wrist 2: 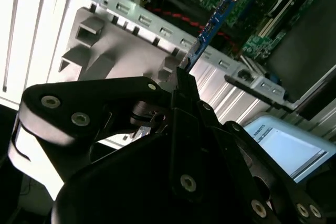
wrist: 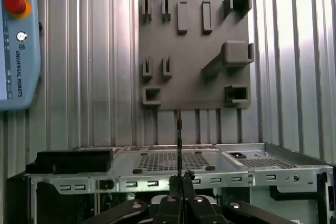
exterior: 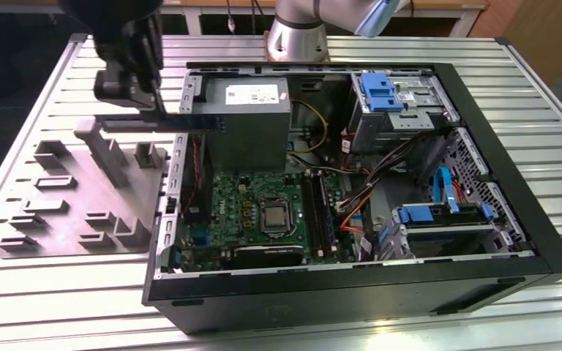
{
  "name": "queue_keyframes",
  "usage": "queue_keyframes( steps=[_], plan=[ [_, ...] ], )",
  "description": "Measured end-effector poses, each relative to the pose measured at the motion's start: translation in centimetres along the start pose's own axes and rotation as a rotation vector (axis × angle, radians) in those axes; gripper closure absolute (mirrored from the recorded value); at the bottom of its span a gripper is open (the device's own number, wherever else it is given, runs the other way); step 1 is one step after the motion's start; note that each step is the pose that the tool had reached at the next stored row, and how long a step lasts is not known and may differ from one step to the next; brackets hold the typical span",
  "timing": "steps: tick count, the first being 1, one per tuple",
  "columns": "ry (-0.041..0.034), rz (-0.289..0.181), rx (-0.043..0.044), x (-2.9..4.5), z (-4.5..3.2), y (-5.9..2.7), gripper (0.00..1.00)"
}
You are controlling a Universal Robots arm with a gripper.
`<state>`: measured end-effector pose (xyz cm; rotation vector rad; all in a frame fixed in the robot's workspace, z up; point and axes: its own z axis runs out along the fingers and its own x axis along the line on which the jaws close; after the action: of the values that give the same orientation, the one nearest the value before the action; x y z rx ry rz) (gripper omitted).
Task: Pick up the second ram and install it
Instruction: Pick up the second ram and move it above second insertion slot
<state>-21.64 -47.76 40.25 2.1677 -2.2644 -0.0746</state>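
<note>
**Long Stick, Short Grip**

My end effector [wrist 2: 184,80] is clamped on the second ram [wrist 2: 212,22], which juts out ahead of it, over the case wall [wrist 2: 126,8] below. Gripped only near its middle, I judge it could pivot, clip that wall, or meet its slot skewed.

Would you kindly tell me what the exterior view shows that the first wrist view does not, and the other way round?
The exterior view gives the inside of the open case: the motherboard, its processor and the grey power supply. The first wrist view gives a light-blue pendant with a red button. Both share the gripper shut on the second ram, held beside the grey holder tray and the case.
</note>
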Motion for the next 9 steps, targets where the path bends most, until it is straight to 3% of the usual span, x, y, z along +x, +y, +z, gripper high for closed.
queue_keyframes(
  steps=[9],
  plan=[
    [0.0001,0.0,-0.0001,-0.17,-0.14,-3.77,0.89]
  ],
)
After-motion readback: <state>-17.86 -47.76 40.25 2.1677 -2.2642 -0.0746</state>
